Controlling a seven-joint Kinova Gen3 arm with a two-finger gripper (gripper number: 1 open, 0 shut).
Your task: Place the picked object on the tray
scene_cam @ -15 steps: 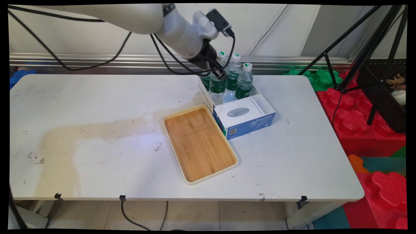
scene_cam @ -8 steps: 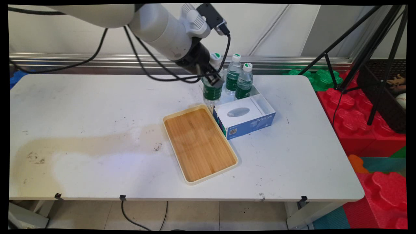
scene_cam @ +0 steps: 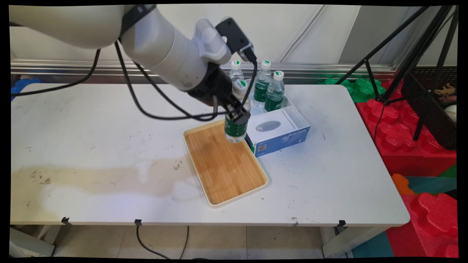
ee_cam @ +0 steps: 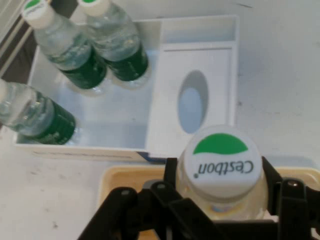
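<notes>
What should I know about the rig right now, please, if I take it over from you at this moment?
Gripper: shut on the held water bottle, gripped below its white and green cap, upright and off the surface.
Position: the bottle hangs over the far end of the bamboo tray, next to the blue and white box.
Change: one second ago it stood in the box with the others; now it is lifted out.
Left in the box: three bottles in the open far compartment.
Tray: nothing on it yet.
White table: the arm's brownish shadow runs across its left half.
</notes>
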